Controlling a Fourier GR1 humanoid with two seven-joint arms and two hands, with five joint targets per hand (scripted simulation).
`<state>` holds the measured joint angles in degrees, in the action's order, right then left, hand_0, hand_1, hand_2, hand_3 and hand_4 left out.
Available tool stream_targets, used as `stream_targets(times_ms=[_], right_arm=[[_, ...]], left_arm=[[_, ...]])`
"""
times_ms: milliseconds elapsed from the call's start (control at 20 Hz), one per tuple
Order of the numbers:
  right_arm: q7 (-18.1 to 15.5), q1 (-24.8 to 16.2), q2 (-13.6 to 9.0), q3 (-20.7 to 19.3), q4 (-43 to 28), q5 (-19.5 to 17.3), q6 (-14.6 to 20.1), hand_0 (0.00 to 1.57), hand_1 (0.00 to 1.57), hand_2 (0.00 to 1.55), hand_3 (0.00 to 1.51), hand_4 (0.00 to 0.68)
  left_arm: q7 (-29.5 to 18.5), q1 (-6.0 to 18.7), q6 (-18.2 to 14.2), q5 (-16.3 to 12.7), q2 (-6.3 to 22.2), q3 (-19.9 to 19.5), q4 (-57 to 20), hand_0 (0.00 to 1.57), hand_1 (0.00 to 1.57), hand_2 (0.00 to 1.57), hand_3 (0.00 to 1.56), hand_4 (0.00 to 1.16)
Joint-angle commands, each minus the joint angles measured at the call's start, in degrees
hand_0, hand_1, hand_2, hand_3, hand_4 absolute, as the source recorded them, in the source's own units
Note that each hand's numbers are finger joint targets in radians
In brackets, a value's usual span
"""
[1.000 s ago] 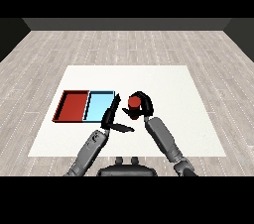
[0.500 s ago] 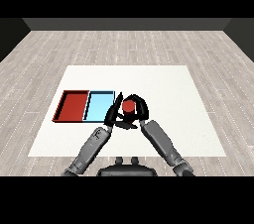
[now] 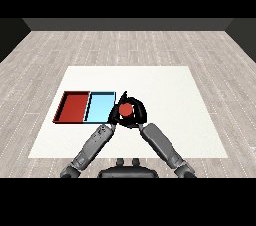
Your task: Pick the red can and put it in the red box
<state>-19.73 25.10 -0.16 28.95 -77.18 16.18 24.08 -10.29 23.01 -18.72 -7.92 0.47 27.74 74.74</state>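
1. Since a second ago: red can carried leftward in the right hand, from a spot slightly right of the trays to just beside the light blue tray. Gap to the red tray only slightly reduced; blue tray lying between can and goal.

2. Meaning for the task: pick judged complete, transport under way, placement not yet done. Red tray holding nothing. Remaining travel runs further left, across the whole blue tray.

3. Right hand: fingers and thumb curled round the can, closed on it, red top showing between them. Whether lifted off the white table or sliding on it, not determinable from this view. Right forearm angled up and inward from the lower right, ending short of the centre line.

4. Left hand: raised near the blue tray's right edge, touching or very nearly touching the right hand and can. Fingers appear straight and pointing upward, holding nothing; overlap with the right hand makes this reading uncertain. Left forearm angled up from the lower left, converging with the right.

5. Left hand standing directly in the can's path toward the red tray, there to take the can from the right hand. Early release would land the can in the wrong tray.
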Motion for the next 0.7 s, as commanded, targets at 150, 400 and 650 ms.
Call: stream_targets(times_ms=[150,400,650], right_arm=[[1.03,0.93,0.14,4.59,-1.82,1.75,4.21,1.45,1.45,1.45,1.4,0.555],[-1.45,2.05,0.12,6.24,-1.52,3.13,5.61,1.51,1.51,1.47,1.41,0.512],[-3.22,1.51,0.1,4.82,-0.75,4.53,3.82,1.49,1.49,1.45,1.4,0.522]], left_arm=[[-0.05,2.8,-2.4,-2.99,-0.44,2.95,-2.45,0.0,0.0,0.0,0.0,0.0],[-0.15,0.71,-7.99,1.16,-0.4,3.33,-2.79,0.77,0.77,0.78,0.0,0.55],[3.36,-0.38,-11.37,-0.35,-0.38,7.57,1.44,1.57,1.57,1.52,1.42,0.9]])
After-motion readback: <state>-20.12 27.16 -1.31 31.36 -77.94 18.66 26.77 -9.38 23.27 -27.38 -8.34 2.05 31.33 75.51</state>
